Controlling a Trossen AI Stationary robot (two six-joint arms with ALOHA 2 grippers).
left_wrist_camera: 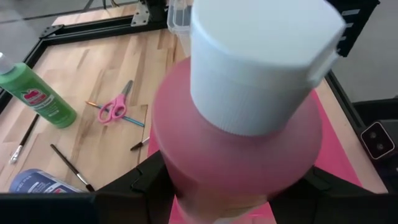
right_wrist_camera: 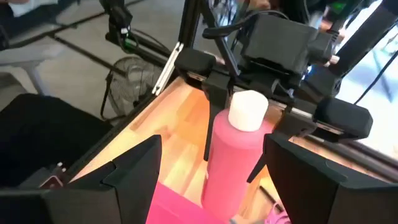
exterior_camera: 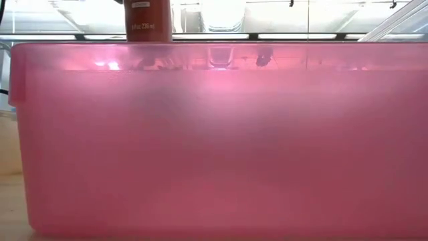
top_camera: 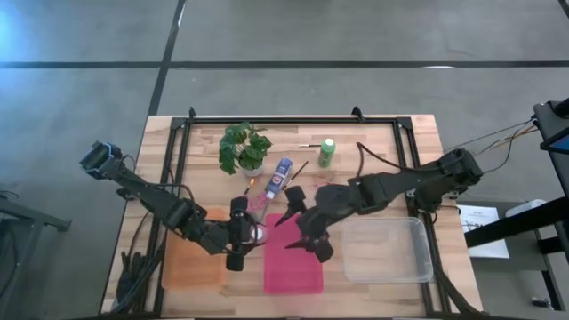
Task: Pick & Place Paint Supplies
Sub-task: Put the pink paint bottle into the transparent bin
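Note:
My left gripper (top_camera: 242, 233) is shut on a pink paint bottle (left_wrist_camera: 236, 143) with a white cap (right_wrist_camera: 248, 110), held over the gap between the orange bin (top_camera: 189, 262) and the pink bin (top_camera: 292, 267). My right gripper (top_camera: 300, 229) hangs open over the pink bin, facing the bottle from a short way off, touching nothing. On the wood lie a green bottle (top_camera: 327, 151), a blue-and-white bottle (top_camera: 281, 176), pink-handled scissors (left_wrist_camera: 113, 109) and thin brushes (left_wrist_camera: 71, 167). My left gripper pinches the pink bottle's body (left_wrist_camera: 180, 180) between its two fingers (left_wrist_camera: 142, 182), below the white cap. The fingers come from the table's left, slanting down. The bottle stands nearly upright in the hold, cap up, with its lower part showing above the pink bin's rim (exterior_camera: 214, 48).
A clear bin (top_camera: 388, 251) stands right of the pink bin at the near edge. A potted plant (top_camera: 244, 148) stands at the far middle. A black frame (top_camera: 293, 120) runs round the tabletop, and another brush (top_camera: 311, 145) lies beside the green bottle.

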